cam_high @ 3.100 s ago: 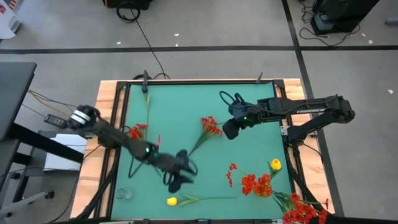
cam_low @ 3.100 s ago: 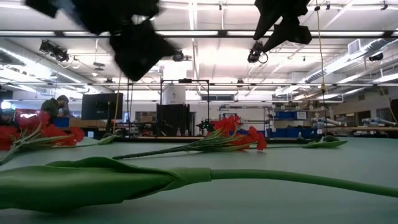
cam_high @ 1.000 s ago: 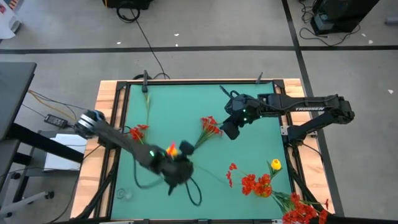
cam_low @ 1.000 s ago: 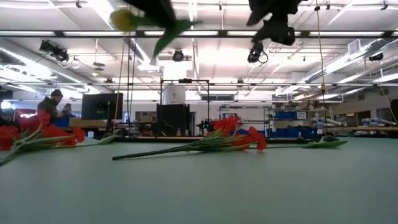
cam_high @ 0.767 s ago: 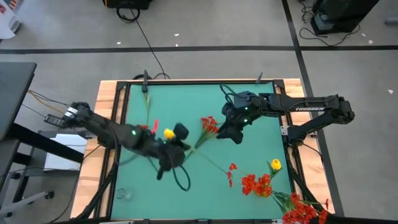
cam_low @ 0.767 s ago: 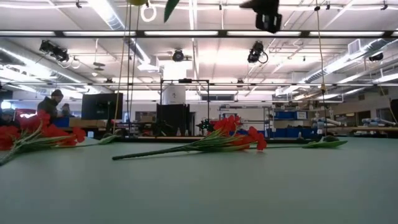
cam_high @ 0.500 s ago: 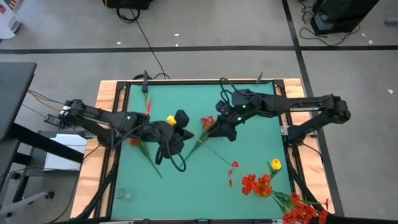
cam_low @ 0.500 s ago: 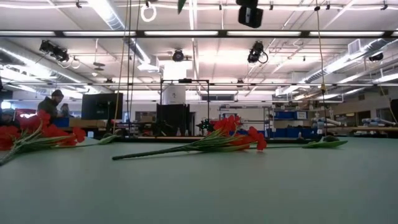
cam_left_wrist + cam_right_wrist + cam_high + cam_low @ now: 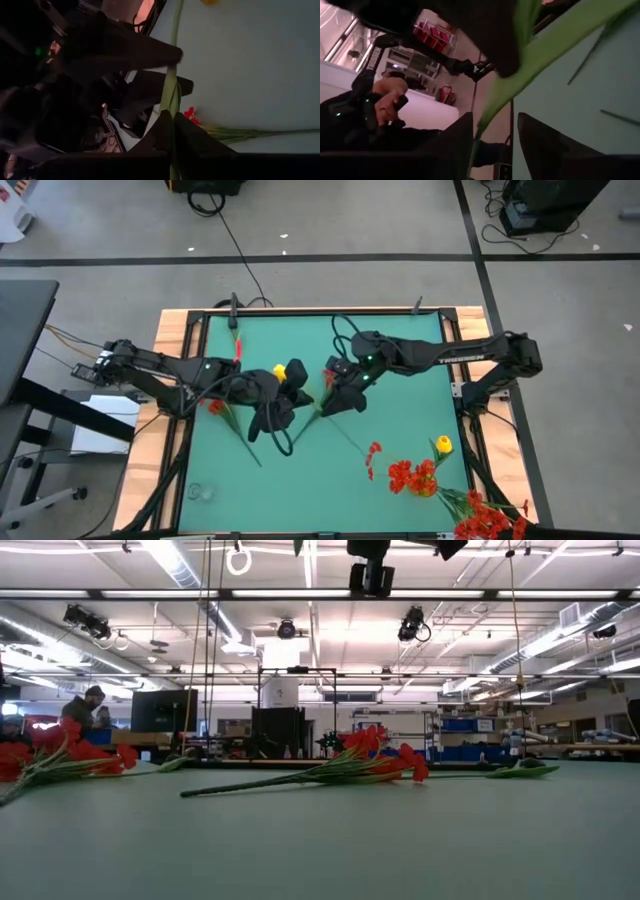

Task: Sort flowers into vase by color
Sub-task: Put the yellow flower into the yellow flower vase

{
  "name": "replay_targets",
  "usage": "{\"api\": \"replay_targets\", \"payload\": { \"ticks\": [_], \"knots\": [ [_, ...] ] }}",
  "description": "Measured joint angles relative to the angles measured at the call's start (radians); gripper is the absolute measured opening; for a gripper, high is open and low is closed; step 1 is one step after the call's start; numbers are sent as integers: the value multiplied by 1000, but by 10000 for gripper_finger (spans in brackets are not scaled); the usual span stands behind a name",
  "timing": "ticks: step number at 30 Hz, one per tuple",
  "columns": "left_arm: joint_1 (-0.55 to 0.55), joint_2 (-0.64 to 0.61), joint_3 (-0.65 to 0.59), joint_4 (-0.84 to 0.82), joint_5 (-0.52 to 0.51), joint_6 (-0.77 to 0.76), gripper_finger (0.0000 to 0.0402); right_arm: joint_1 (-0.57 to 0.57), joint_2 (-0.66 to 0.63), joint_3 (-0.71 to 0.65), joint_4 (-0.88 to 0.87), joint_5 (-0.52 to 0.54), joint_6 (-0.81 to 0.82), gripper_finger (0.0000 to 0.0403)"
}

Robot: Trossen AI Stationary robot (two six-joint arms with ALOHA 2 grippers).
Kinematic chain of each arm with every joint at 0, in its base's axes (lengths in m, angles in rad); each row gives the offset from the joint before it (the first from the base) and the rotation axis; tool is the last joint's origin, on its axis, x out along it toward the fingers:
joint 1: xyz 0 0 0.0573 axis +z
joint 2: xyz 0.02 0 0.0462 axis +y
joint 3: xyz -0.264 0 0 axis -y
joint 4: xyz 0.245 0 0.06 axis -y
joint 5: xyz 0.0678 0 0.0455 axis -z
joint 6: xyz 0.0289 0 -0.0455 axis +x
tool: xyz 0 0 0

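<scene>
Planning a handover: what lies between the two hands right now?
In the high view, the yellow flower held by the left hand lies there, its stalk reaching toward the open right hand. A red flower lies on the table below.

A green-topped counter (image 9: pixel 400 420) framed in pale wood is seen from above, set on a grey floor (image 9: pixel 330 220) crossed by dark tape lines. A black cable (image 9: pixel 236 248) is trailed over that floor toward the counter's far edge. Way back in the room, a seated person (image 9: pixel 88 708) can be made out.
</scene>
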State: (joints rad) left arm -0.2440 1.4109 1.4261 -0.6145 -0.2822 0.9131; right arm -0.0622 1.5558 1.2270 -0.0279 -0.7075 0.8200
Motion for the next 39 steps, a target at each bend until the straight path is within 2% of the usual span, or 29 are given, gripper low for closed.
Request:
{"api": "replay_targets", "payload": {
  "ticks": [3, 7, 9, 13, 16, 22, 29, 35, 39],
  "knots": [
    [0, 0, 0, -5, 0, 0, 15, 0, -2, 0, -3, 23, -18, 125],
    [-1, 0, 0, -5, 1, 0, 16, -4, -4, 0, 5, 7, -31, 35],
    [-1, -1, 0, -2, 5, -4, 16, -5, -4, 0, 6, 0, -42, 15],
    [1, -1, -1, 30, 6, -106, 17, -4, -5, 0, 3, 14, -79, 9],
    [1, -9, -2, 51, 1, -168, 30, -2, -9, 0, -6, 69, -107, 6],
    [15, -58, -2, 72, 7, -379, 97, -10, -10, 1, -44, 347, -171, 2],
    [44, -164, 0, 38, -47, -691, 173, -19, -49, 1, -48, 568, -285, 1],
    [79, -260, -17, -19, -59, -933, 174, -7, -144, 1, -72, 745, -438, 0],
    [76, -336, -148, 85, -53, -1007, 163, 34, -233, 1, -82, 803, -539, 0]
  ]
}}
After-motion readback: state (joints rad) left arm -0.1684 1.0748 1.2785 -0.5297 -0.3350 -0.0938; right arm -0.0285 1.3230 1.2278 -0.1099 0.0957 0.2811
